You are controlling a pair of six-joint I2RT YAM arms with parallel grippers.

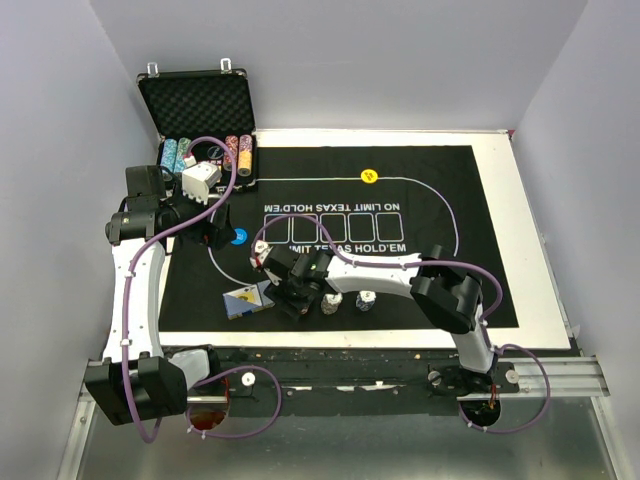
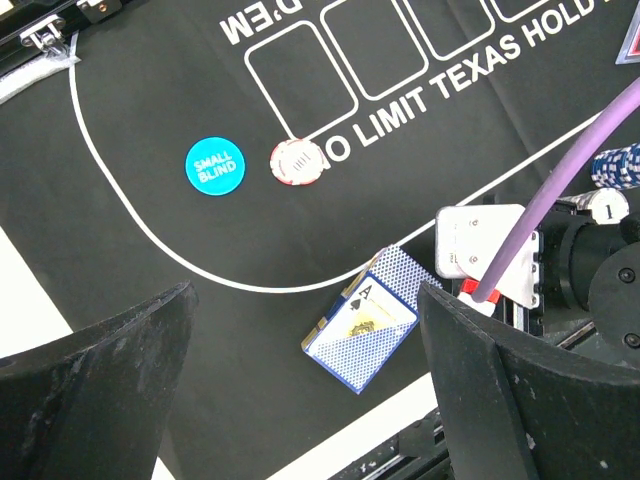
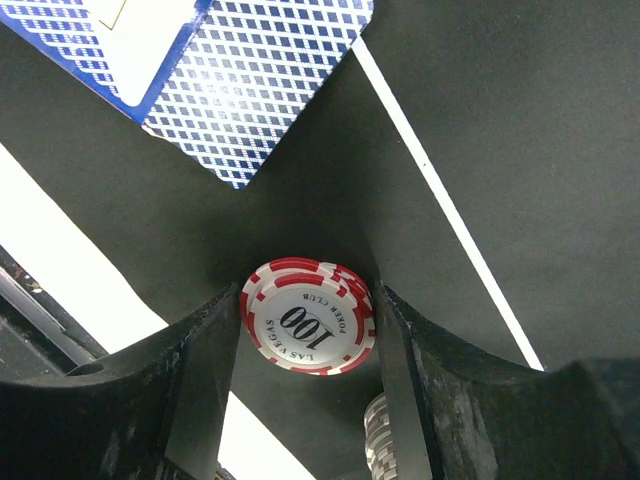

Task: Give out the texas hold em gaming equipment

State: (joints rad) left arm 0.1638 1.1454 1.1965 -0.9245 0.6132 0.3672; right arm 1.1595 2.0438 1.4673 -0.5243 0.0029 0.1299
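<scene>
The right hand [image 3: 306,312] pinches the stack of round red-and-white poker chips [image 3: 310,326]; the left hand [image 2: 305,300] stands wide open, empty. Uneven squeeze may scatter the chips.

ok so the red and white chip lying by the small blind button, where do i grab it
Take the chip by its rim, from straight above: it lies flat on the mat and looks too thin for a side approach. Set the jaws on the two edges that do not face the small blind button, which sits apart on its left in the left wrist view.
</scene>
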